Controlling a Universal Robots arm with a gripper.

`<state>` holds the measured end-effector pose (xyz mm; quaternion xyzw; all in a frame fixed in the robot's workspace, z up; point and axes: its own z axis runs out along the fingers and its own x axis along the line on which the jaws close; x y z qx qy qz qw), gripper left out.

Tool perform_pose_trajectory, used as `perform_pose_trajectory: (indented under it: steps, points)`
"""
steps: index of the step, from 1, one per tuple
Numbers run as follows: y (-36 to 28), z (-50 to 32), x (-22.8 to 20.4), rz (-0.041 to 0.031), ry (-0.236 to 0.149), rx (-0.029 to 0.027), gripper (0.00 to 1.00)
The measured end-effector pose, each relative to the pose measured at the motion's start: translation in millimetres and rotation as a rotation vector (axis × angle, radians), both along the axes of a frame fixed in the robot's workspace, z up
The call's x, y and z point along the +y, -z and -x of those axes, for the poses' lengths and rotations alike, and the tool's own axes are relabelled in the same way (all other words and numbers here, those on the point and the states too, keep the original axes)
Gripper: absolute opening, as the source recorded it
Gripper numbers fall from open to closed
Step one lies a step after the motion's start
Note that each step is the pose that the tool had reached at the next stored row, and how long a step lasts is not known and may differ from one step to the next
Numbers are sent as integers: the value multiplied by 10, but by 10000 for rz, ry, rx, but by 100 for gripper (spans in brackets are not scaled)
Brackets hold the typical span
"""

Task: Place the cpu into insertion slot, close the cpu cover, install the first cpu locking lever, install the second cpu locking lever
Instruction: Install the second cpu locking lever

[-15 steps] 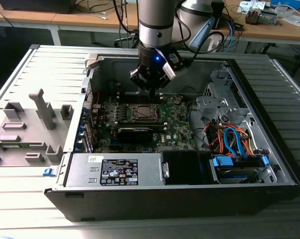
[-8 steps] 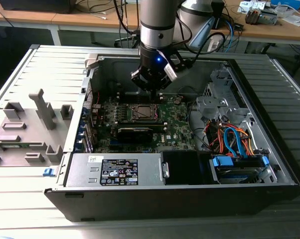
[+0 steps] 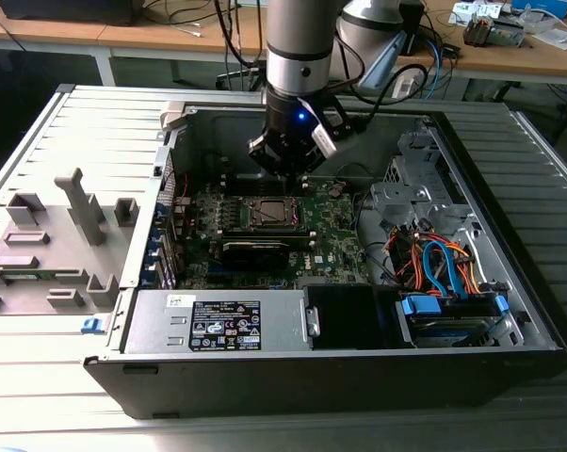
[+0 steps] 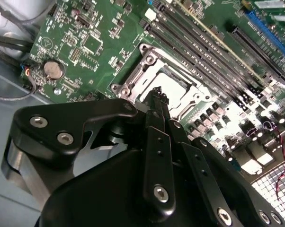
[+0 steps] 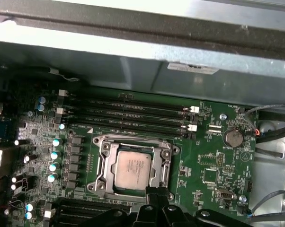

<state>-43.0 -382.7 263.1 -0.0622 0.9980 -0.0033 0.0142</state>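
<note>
The cpu (image 5: 133, 169) lies flat in the insertion slot (image 5: 101, 140) on the green motherboard, its silver-grey top showing. The cpu cover (image 5: 109, 163) frames it, lying down around its edges. My gripper (image 5: 154, 190) hangs just above the socket, shut, with nothing between its black fingers (image 4: 154, 123). In the second wrist view the gripper (image 4: 157, 91) tip stands over the cpu (image 4: 175, 87) and cpu cover (image 4: 133, 85). In the exterior view the gripper (image 3: 285, 169) hovers over the insertion slot (image 3: 269, 213) inside the open case. Whether the locking levers are latched, I cannot tell.
Memory slots (image 5: 133, 113) run along one side of the socket, with a coin battery (image 5: 233, 137) nearby. A power supply box (image 3: 218, 323) sits at the case's front, and a drive cage with orange and blue cables (image 3: 444, 268) is on the exterior view's right. A grey fixture tray (image 3: 48, 240) lies outside on the exterior view's left.
</note>
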Motion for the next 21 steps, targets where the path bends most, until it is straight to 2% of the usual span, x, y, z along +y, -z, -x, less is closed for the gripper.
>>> perform_pose_trajectory:
  steps: [6,10,13,14,15,16,21]
  points:
    - [6,-35,-76,5,62,9,11]
    - [14,-37,-80,211,139,7,11]
    - [36,-43,-81,268,288,15,11]
    - [40,-47,-81,327,344,49,11]
    - [41,-59,-81,466,413,128,11]
    - [41,-71,-82,505,430,142,11]
    - [53,-80,-106,507,437,142,11]
